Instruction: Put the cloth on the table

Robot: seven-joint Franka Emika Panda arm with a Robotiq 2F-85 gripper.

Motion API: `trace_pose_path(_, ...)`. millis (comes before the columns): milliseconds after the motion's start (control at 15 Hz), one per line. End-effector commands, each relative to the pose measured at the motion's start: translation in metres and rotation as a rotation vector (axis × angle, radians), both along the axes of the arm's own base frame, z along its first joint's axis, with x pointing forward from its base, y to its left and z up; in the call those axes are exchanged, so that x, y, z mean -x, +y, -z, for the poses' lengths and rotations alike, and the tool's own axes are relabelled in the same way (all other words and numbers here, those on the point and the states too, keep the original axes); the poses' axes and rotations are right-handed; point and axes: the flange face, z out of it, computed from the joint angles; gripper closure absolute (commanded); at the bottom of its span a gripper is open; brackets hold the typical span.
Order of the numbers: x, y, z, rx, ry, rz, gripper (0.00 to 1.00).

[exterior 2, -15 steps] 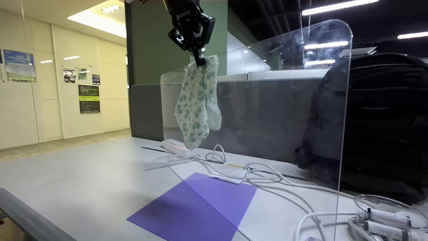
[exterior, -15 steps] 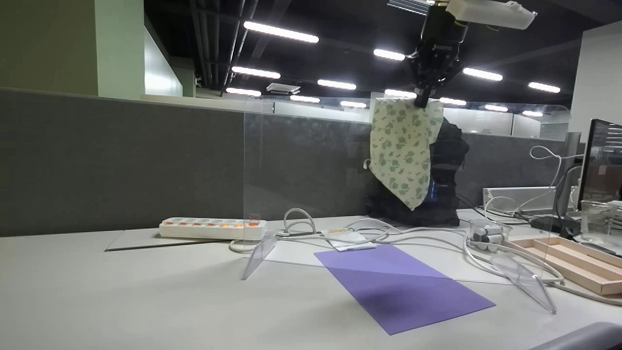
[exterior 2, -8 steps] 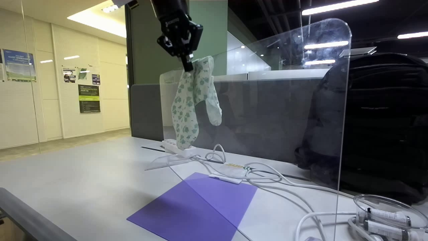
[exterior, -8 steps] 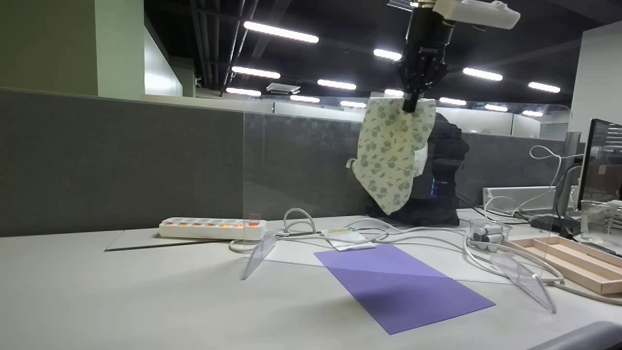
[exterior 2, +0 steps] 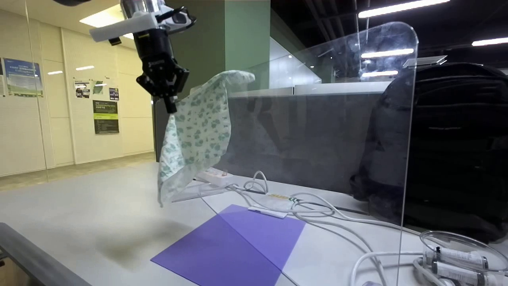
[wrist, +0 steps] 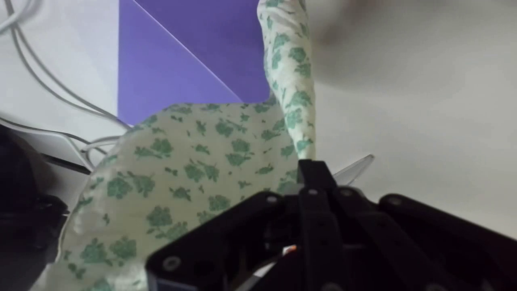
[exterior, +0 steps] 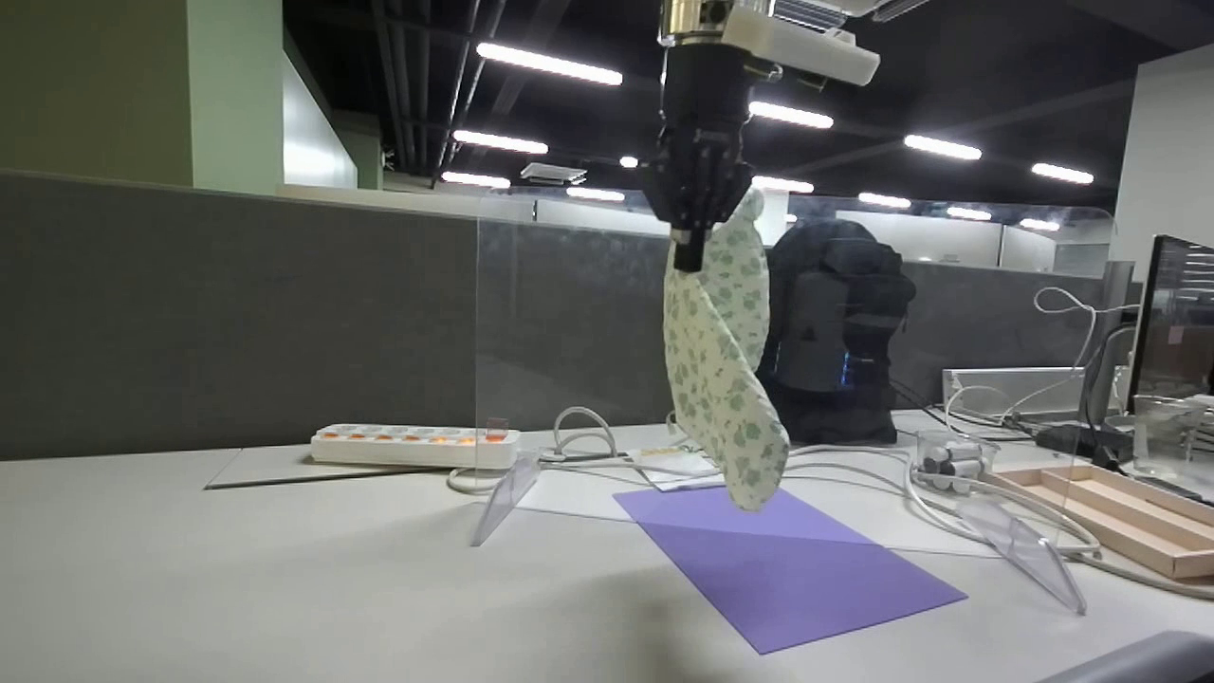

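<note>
One gripper (exterior: 689,258), one cloth (exterior: 709,379), one table (exterior: 285,588). Jaws are held together, with the cloth clamped between them; it is hung in midair above the table, apart from it. One clear panel (exterior: 588,332) is stood upright on two feet (exterior: 505,498), its bottom edge crossing one purple sheet (exterior: 816,583) on the table. One packet (exterior: 664,456), partly hidden by the cloth in an exterior view, is set at the sheet's far edge; white cables (exterior 2: 387,254), number unclear, are strewn around it. Also noted: one power strip (exterior: 408,450), one black backpack (exterior: 844,323), one wooden tray (exterior: 1129,520), one monitor (exterior: 1178,323), one clear container (exterior 2: 422,240) holding at least two bottles (exterior 2: 462,257).
</note>
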Motion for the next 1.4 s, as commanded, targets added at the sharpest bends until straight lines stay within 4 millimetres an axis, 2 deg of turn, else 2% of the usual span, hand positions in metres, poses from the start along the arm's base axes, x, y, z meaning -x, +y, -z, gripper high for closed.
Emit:
trace_pose_path(0,-0.023,0.055,0.025,0.013,0.058,-0.039,1.00)
trace_pose_path(200,-0.031,0.093,0.051,0.028,0.098,-0.094,1.00)
trace_pose_path(400,-0.042,0.116,0.070,0.042,0.133,-0.129,1.00)
trace_pose_path(467,-0.046,0.120,0.072,0.040,0.139,-0.134,0.74)
trace_pose_path(533,-0.051,0.122,0.075,0.040,0.147,-0.139,0.73)
trace_pose_path(600,-0.054,0.124,0.076,0.037,0.165,-0.146,0.68)
trace_pose_path(800,-0.054,0.117,0.070,0.056,0.205,-0.137,0.46)
trace_pose_path(1200,-0.030,0.082,0.041,0.157,0.295,-0.076,0.06)
trace_pose_path(1333,-0.019,0.078,0.031,0.197,0.333,-0.092,0.00)
